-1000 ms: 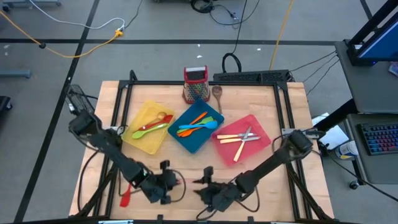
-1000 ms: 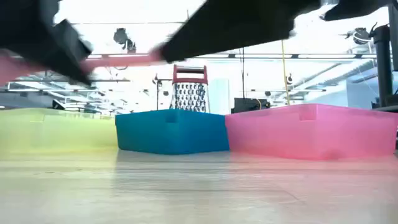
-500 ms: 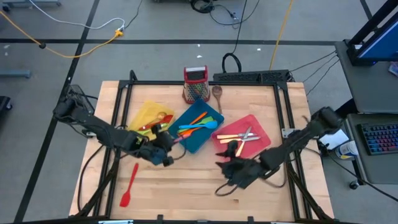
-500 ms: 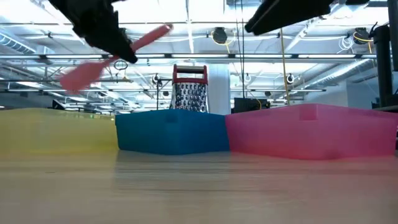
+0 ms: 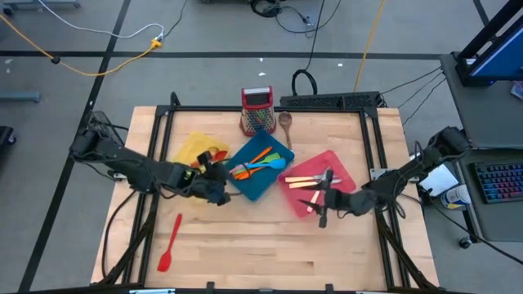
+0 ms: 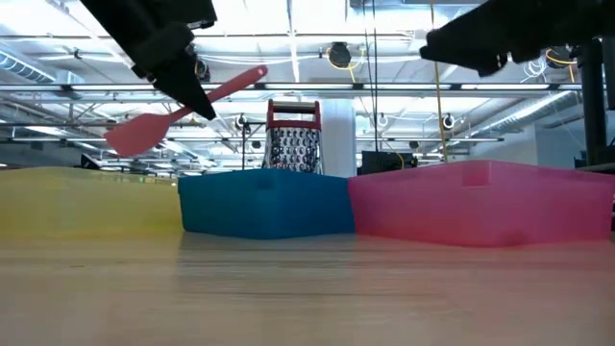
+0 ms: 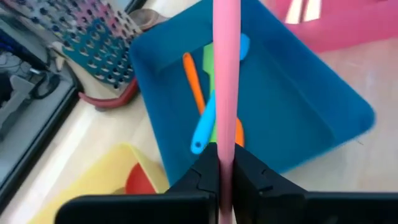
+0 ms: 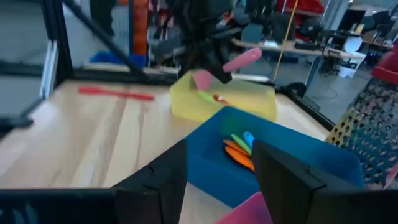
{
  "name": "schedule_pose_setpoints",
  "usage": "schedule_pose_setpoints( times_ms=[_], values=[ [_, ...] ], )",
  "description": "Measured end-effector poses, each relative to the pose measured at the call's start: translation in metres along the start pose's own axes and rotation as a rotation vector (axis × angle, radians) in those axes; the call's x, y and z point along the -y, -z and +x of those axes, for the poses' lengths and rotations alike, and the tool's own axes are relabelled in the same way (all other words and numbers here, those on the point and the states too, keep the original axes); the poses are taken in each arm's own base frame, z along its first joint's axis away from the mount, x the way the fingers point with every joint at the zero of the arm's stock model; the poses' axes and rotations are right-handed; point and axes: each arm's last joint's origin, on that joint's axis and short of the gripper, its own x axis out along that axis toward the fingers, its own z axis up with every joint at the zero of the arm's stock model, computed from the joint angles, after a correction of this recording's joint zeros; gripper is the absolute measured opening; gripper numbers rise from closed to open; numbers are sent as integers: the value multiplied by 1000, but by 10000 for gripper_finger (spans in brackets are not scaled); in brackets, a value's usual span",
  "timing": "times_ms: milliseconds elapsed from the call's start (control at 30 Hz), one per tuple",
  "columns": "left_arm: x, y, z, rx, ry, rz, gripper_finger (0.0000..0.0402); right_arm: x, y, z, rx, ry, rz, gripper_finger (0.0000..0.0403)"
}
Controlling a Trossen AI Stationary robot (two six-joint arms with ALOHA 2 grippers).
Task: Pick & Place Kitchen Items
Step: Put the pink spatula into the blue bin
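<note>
My left gripper (image 5: 217,189) hangs above the gap between the yellow tray (image 5: 189,152) and the blue tray (image 5: 263,184), shut on a pink spatula (image 6: 144,133). The blue tray holds orange, green and blue utensils (image 7: 205,118). The red tray (image 5: 343,181) holds pale-handled cutlery (image 5: 309,180). My right gripper (image 8: 217,168) stands open, with nothing between its fingers, above the red tray's near left part (image 5: 320,206). A red spatula (image 5: 169,242) lies flat on the table near the front left. My left gripper pinches the pink spatula's handle (image 7: 224,140) between its two fingers, about midway along the spatula. The fingers slant down from the table's left. The spatula is lifted clear and tilted. Its blade (image 6: 135,136) is low and its handle end (image 6: 252,76) high, over the blue tray.
A red-framed grater (image 5: 257,110) and a wooden spoon (image 5: 286,122) stand at the far edge behind the trays. The three trays sit side by side across the table's middle. Bare wood (image 5: 261,253) runs along the near edge.
My left gripper has risen from near the table's front edge and gone toward the far side, carrying the pink spatula up to the yellow and blue trays. My right gripper has left the front middle and gone right and farther back, over the red tray.
</note>
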Motion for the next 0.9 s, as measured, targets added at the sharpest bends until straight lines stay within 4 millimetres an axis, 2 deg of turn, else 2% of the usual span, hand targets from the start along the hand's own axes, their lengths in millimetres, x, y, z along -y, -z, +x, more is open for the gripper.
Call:
schedule_pose_setpoints(
  times_ms=[200, 400, 500, 600, 700, 900],
  values=[
    [-9, -13, 9, 60, 1, 10, 15, 14, 22, -12, 82, 10, 55, 171],
    [-31, -42, 28, 192, 218, 26, 13, 32, 28, -11, 128, 90, -2, 171],
    [-43, -57, 43, 294, 252, -11, 13, 40, 29, -6, 117, 137, -31, 171],
    [-51, -63, 66, 336, 316, -31, 14, 47, 31, -2, 99, 180, -40, 171],
    [-56, -57, 95, 282, 373, -50, 14, 53, 32, 1, 91, 189, -41, 171],
    [-70, -35, 143, 109, 410, -176, 15, 58, 36, 8, 72, 33, -75, 171]
  ],
)
